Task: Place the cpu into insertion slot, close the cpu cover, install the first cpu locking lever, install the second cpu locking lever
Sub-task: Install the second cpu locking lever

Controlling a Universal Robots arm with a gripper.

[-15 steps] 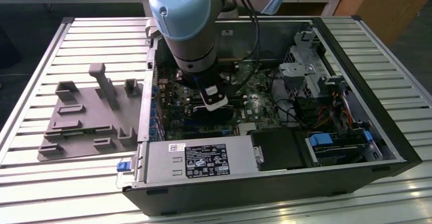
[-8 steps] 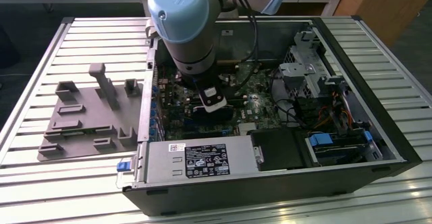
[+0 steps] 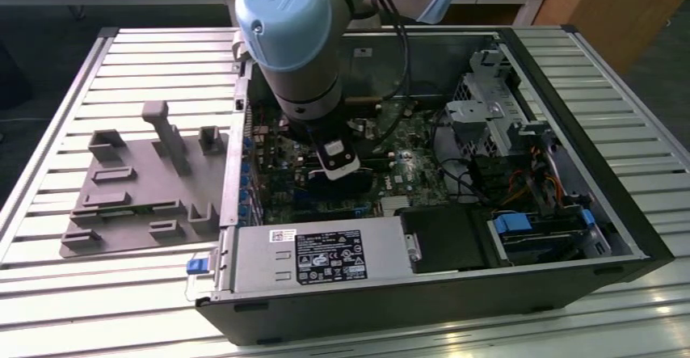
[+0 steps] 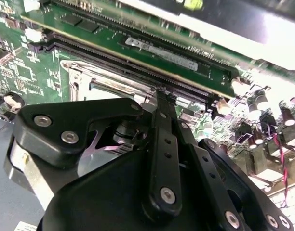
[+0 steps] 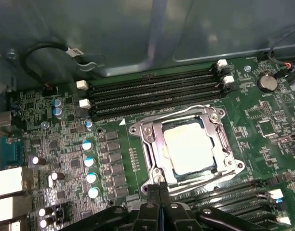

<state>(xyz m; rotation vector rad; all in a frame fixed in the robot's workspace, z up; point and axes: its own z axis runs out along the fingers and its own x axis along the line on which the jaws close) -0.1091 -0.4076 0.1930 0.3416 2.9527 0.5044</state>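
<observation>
Pincer (image 5: 159, 190) clenched and empty, its tips meeting at the near edge of the insertion slot (image 5: 143, 135).

Fingers pressed together like this look suited to pushing a thin locking lever rather than carrying anything. Just past the tips, in the first wrist view, the cpu (image 5: 188, 146) lies seated in the socket with the cpu cover (image 5: 220, 139) closed flat around it, its pale top showing through the window; beyond run the long memory slots (image 5: 154, 94). In the second wrist view the black finger linkage (image 4: 164, 149) masks most of the socket. From the exterior view, the arm (image 3: 296, 43) reaches down into the open computer case (image 3: 603, 237), beside a grey fixture tray (image 3: 140, 180).
</observation>
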